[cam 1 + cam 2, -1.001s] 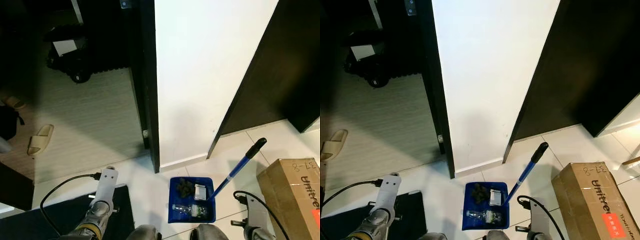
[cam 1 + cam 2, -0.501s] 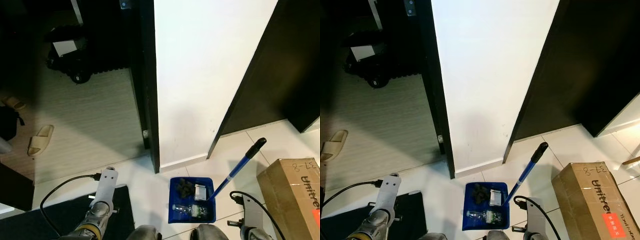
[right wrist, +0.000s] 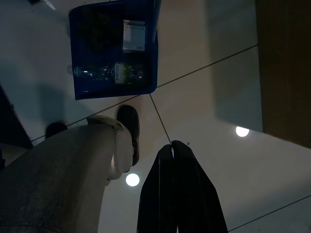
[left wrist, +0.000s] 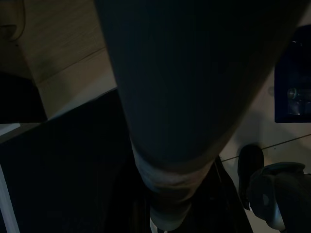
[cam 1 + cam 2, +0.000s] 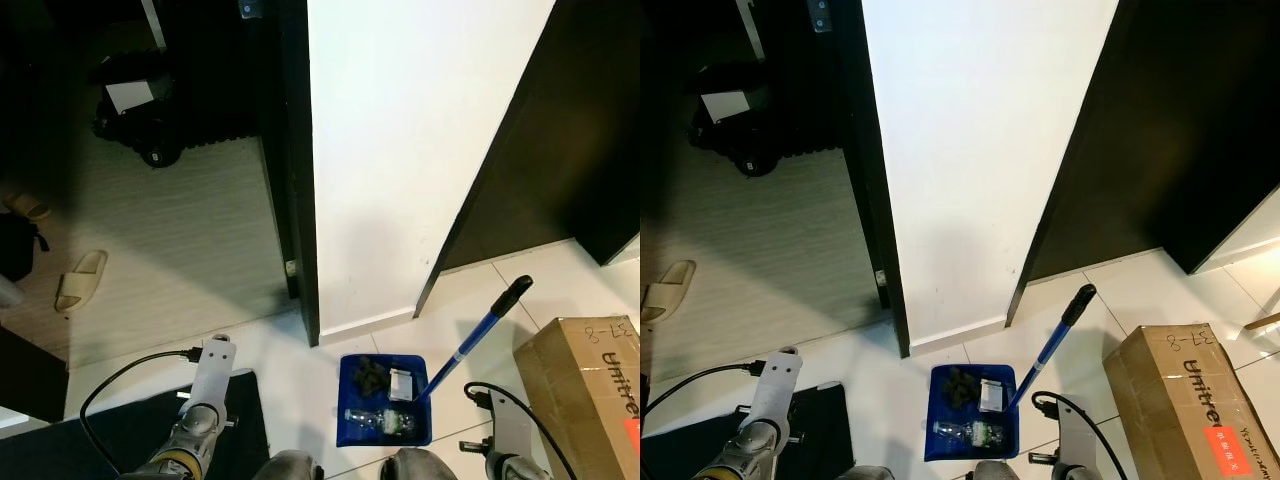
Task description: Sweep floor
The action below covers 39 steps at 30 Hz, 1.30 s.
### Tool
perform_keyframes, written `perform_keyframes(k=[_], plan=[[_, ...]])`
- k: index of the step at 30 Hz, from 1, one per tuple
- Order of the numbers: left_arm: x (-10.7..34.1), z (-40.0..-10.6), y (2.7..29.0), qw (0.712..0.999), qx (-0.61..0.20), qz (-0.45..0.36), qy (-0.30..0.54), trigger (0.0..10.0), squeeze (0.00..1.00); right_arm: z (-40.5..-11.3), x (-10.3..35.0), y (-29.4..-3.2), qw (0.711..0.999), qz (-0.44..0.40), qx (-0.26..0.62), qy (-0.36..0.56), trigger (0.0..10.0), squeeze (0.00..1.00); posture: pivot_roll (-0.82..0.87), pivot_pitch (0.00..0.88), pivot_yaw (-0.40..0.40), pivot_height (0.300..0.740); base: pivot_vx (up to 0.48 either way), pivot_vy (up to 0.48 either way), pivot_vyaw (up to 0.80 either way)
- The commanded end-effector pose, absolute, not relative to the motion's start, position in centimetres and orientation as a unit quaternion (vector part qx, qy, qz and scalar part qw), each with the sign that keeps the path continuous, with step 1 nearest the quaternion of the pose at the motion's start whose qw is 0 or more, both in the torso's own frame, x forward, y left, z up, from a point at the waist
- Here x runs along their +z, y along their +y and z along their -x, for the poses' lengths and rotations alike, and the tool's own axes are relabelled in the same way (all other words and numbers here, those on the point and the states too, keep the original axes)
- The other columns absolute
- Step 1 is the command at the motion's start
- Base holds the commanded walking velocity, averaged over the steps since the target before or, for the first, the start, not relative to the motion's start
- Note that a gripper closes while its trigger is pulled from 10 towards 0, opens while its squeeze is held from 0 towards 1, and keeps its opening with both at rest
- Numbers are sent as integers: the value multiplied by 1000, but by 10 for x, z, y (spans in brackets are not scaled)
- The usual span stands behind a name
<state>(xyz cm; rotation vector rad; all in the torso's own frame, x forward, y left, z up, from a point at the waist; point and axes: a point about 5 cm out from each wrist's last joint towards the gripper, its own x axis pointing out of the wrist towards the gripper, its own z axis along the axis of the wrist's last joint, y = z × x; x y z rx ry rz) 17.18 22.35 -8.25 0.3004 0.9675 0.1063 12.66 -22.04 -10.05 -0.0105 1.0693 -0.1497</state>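
A blue dustpan (image 5: 385,398) lies on the white tile floor just before my feet, at the foot of a white wall. It holds a dark clump of debris (image 5: 368,374), a white packet (image 5: 401,383) and a small plastic bottle (image 5: 382,420). Its blue handle with a black grip (image 5: 517,288) slants up to the right. My right arm (image 5: 508,435) hangs right of the pan. In the right wrist view my right gripper (image 3: 172,144) is shut on nothing, above bare tile, with the dustpan (image 3: 146,68) beyond it. My left arm (image 5: 205,395) hangs idle at the left.
A cardboard box (image 5: 585,385) stands on the floor at the right. A black mat (image 5: 120,440) lies at the lower left. Dark doorways flank the white wall (image 5: 400,150). A slipper (image 5: 80,278) and black gear (image 5: 140,120) sit in the left room.
My right arm shifted slightly left and then back a little. The dustpan and its contents have stayed put.
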Motion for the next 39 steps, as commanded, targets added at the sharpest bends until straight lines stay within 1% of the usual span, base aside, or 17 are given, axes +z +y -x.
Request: perform_keyframes(k=[1, 9, 24, 28, 29, 30, 39], plan=[[-86, -162, 227, 861, 46, -157, 481, 10000, 0, -129, -100, -218, 859, 7, -70, 506, 0, 0, 40, 0, -5, 740, 0, 0, 0], [-86, -162, 227, 862, 46, -157, 480, 10000, 0, -129, -100, -219, 859, 13, -66, 507, 0, 0, 41, 0, -8, 740, 0, 0, 0], [-86, -163, 226, 862, 45, -157, 480, 10000, 0, -123, -99, -233, 855, 21, -71, 513, 0, 0, 40, 0, -10, 740, 0, 0, 0], [-86, -164, 226, 862, 47, -157, 480, 10000, 0, -121, -100, -232, 852, 0, -73, 518, 0, 0, 39, 0, -8, 740, 0, 0, 0], [-86, -164, 227, 862, 48, -157, 480, 10000, 0, -120, -100, -233, 850, 2, -75, 521, 8431, 0, 38, 0, -7, 740, 0, 0, 0], [-86, -164, 227, 862, 49, -156, 480, 10000, 0, -119, -100, -233, 849, 4, -78, 522, 10000, 0, 38, 0, -7, 740, 0, 0, 0], [-85, -164, 228, 863, 53, -155, 479, 10000, 0, -116, -102, -231, 847, 6, -72, 526, 10000, 0, 40, 0, -6, 740, 0, 0, 0]])
